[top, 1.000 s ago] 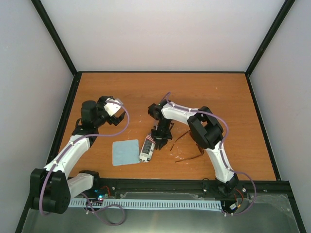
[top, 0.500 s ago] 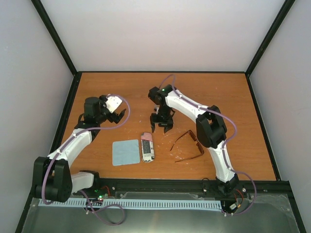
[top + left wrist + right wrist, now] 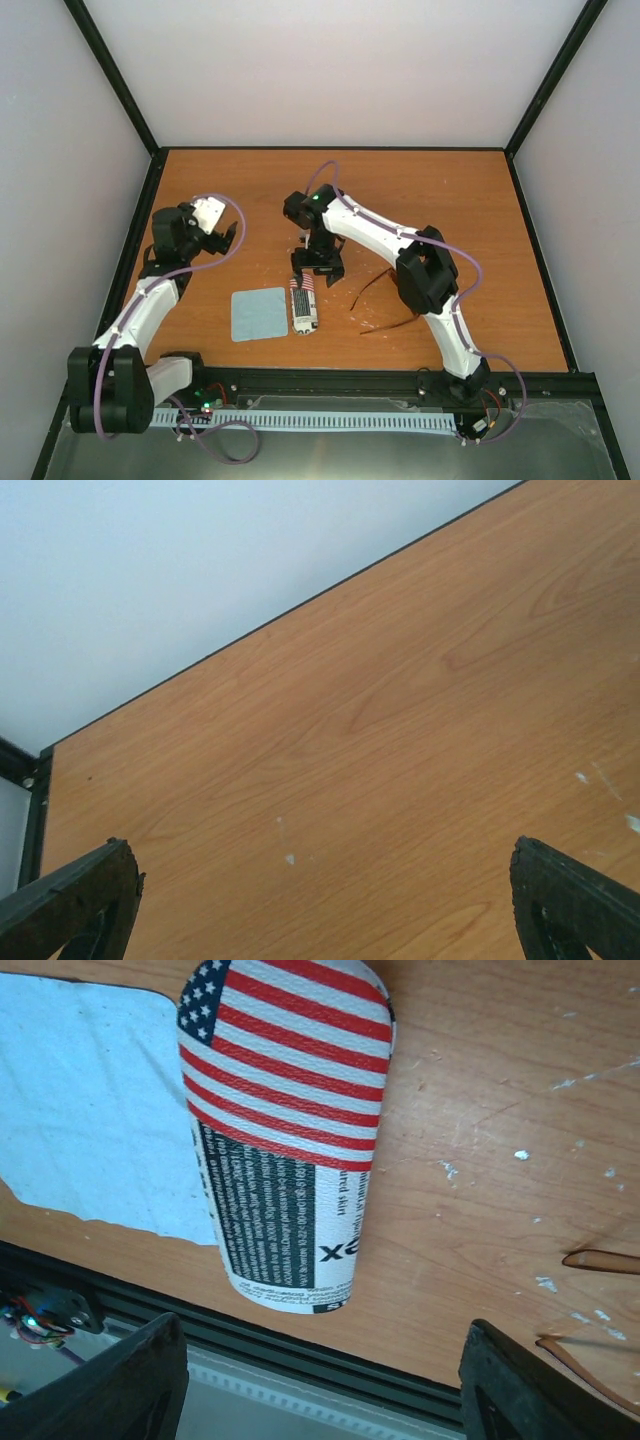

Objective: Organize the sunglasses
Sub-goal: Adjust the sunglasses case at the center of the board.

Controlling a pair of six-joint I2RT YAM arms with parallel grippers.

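Observation:
The sunglasses (image 3: 372, 285), thin reddish-brown frame, lie on the table right of centre, partly hidden by my right arm. Only their slim temple tips (image 3: 600, 1260) show at the right edge of the right wrist view. My right gripper (image 3: 318, 262) hangs open just above the far end of the flag-striped case (image 3: 303, 300), touching nothing. In the right wrist view the case (image 3: 285, 1130) lies flat ahead of the open right gripper (image 3: 325, 1385). My left gripper (image 3: 225, 235) stands open over bare wood at the left, and the left wrist view shows its open gripper (image 3: 325, 910) with nothing between the fingers.
A light blue cloth (image 3: 258, 313) lies flat against the case's left side, seen as the cloth (image 3: 90, 1110) in the right wrist view. The table's black front rail (image 3: 330, 380) runs just below the case. Black frame edges border the table (image 3: 420, 190).
My right gripper has opened, risen off the case and shifted left and back. The left arm has drawn back toward the left edge. The case has turned to lie straight beside the cloth; the sunglasses lie where they were.

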